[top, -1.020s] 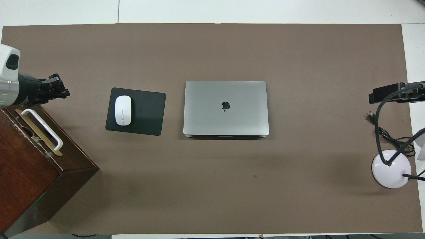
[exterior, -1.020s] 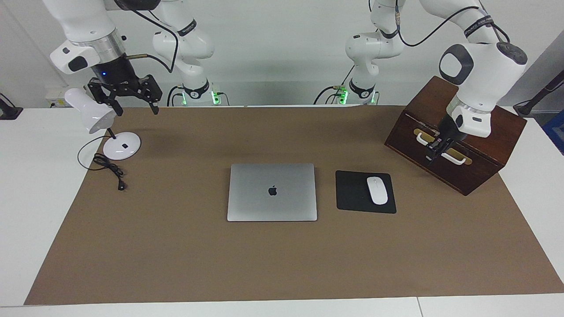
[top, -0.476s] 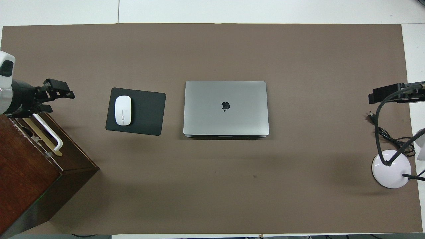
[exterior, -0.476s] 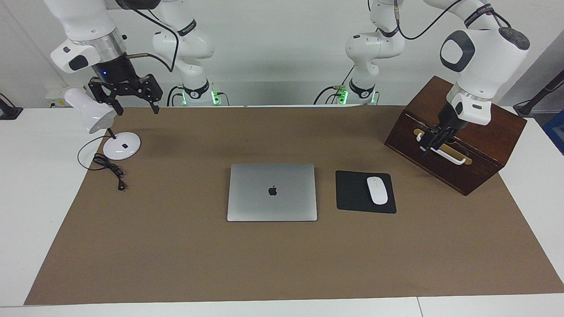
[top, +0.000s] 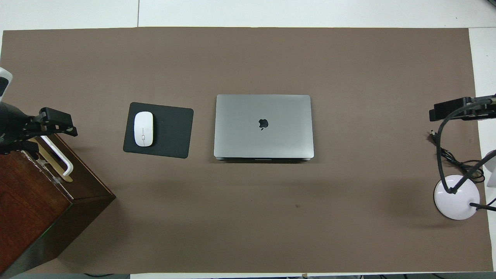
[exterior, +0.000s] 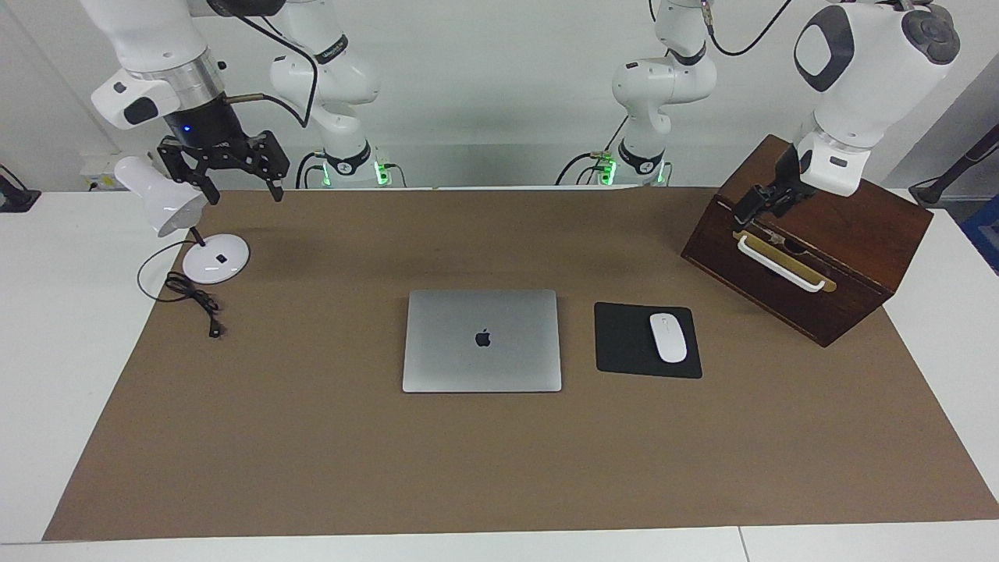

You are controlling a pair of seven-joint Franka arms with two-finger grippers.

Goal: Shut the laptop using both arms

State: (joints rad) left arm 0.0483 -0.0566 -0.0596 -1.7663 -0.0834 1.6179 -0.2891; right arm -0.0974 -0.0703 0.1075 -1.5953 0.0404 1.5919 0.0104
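Hovering over the wooden box [exterior: 812, 242], my left gripper [exterior: 755, 204] hangs just above its white handle [exterior: 780, 264], fingers spread and holding nothing; the forearm slopes down from a raised elbow. My right gripper [exterior: 234, 173] waits in the air over the brown mat [exterior: 499, 460] by the white desk lamp [exterior: 168, 204], fingers wide apart, wrist pointing straight down. Between them the laptop [exterior: 482, 340] lies shut and flat mid-mat, logo up, beside the black mouse pad [exterior: 628, 343] carrying the white mouse [exterior: 668, 337]. In the overhead view the frame edge cuts off both grippers, and the right one shows only as a dark bar.
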